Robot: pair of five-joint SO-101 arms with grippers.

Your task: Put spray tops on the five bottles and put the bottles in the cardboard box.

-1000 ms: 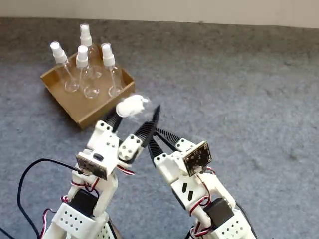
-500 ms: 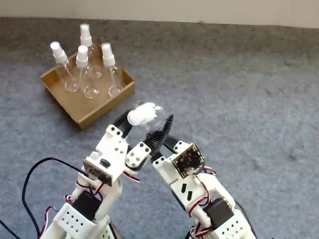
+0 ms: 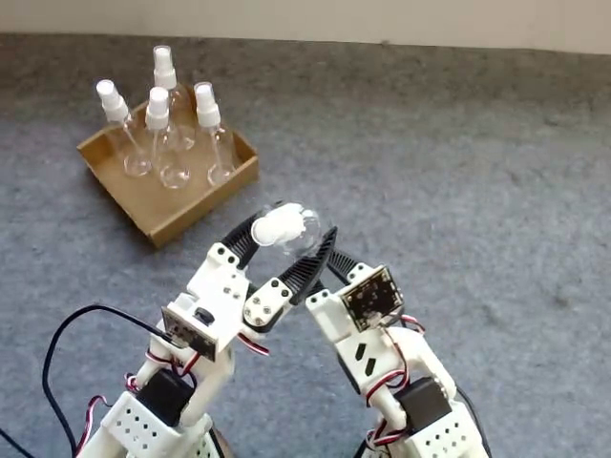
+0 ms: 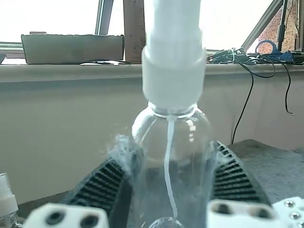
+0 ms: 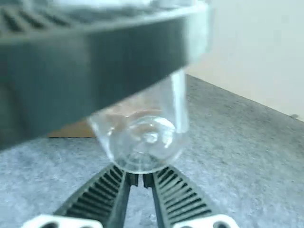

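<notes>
Left fingers [image 4: 104, 183] clench the capped bottle [image 3: 286, 226] off the bench [image 3: 477, 191]. Right fingers [image 5: 107, 194] closed, empty. Likely risk: smooth bottle slips, or topples the four bottles [image 3: 167, 153] in the box [image 3: 205, 204] at 10 o'clock.

1. Clear bottle [image 4: 171, 142], upright at the centre of the field, its rounded shoulder toward the camera.
2. White spray top [image 4: 173, 61], seated on the bottle's neck; its upper part runs out of frame.
3. Thin white dip tube [image 4: 168, 166], hanging inside the bottle from the neck.
4. Left gripper [image 4: 173, 152]: black ribbed fingers [image 4: 102, 183] press against opposite sides of the bottle.
5. Second spray top [image 4: 5, 199], partly visible at the frame edge beside one finger.
6. Grey carpeted bench [image 4: 275, 156], beyond the other finger.
7. Pale wall [image 4: 61, 137] behind, capped by a window sill [image 4: 71, 71] carrying a long trough [image 4: 71, 47].
8. Dark cables [image 4: 247, 99], hanging from the sill down the wall.
</notes>
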